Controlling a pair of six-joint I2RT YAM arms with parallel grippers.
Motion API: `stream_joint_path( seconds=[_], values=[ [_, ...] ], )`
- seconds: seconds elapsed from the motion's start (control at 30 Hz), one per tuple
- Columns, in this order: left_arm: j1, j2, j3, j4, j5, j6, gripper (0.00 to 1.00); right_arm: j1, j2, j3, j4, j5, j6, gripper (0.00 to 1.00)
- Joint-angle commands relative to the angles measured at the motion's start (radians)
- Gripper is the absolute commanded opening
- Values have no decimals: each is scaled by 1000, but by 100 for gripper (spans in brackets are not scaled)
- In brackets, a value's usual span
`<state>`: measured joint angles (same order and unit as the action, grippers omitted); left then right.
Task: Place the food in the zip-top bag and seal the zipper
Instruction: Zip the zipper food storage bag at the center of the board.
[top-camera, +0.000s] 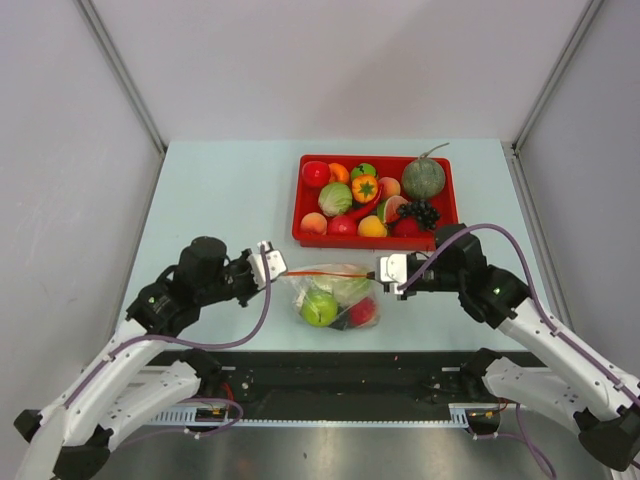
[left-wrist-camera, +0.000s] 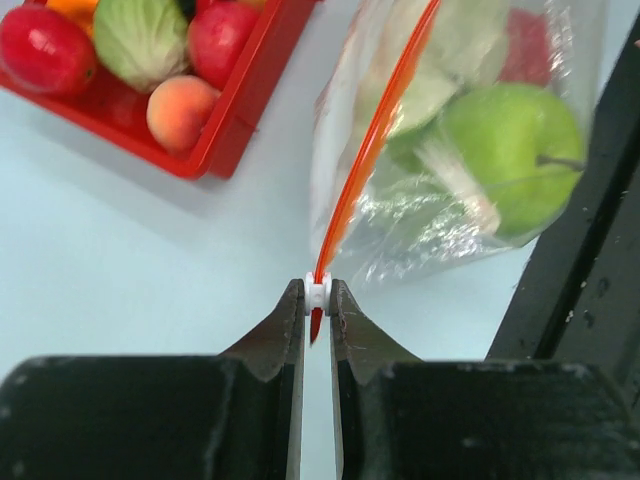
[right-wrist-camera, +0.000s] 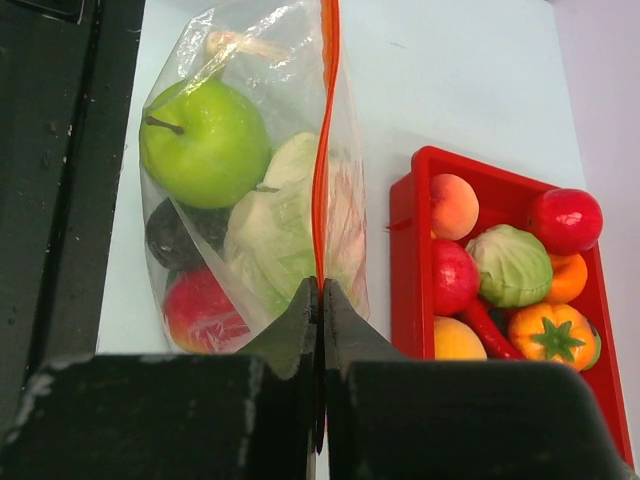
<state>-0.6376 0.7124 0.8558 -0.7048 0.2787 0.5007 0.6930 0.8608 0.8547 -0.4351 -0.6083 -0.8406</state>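
Bag (top-camera: 337, 289) sits mid worktop (top-camera: 220, 190), nr front edge. L claw (left-wrist-camera: 317, 296) & R claw (right-wrist-camera: 320, 290) both pinched tight on zipper (right-wrist-camera: 322, 150) ends. Dark item (right-wrist-camera: 168, 236) behind apple (right-wrist-camera: 205, 142) unclear.

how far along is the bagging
Done: a green toy apple, a pale leafy vegetable and a red fruit sit inside the clear zip-top bag. In hand: the left gripper and right gripper each pinch one end of the orange-red zipper strip. Left: sealing it; I cannot tell how much is closed. Other toy food sits in the red rectangular tray.

Lab enclosure, plain walls (top-camera: 330, 60), pale table (top-camera: 220, 190)
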Motion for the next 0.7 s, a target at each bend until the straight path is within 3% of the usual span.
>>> stream_joint_path(
  seconds=[0.0,0.2,0.33,0.47,0.67],
  values=[
    [64,-37,8,-62,-79,59,13,-16,-48,7,-31,35,-12,0],
    [67,-5,72,-93,-7,16,10,0,-60,7,4,41,21,0],
    [67,-10,146,-182,42,45,7,37,-115,36,-71,70,38,0],
    [67,-31,172,-232,57,55,7,59,-152,56,-137,88,171,0],
    [67,44,170,-176,83,-10,8,60,-88,60,-90,157,253,0]
  ],
)
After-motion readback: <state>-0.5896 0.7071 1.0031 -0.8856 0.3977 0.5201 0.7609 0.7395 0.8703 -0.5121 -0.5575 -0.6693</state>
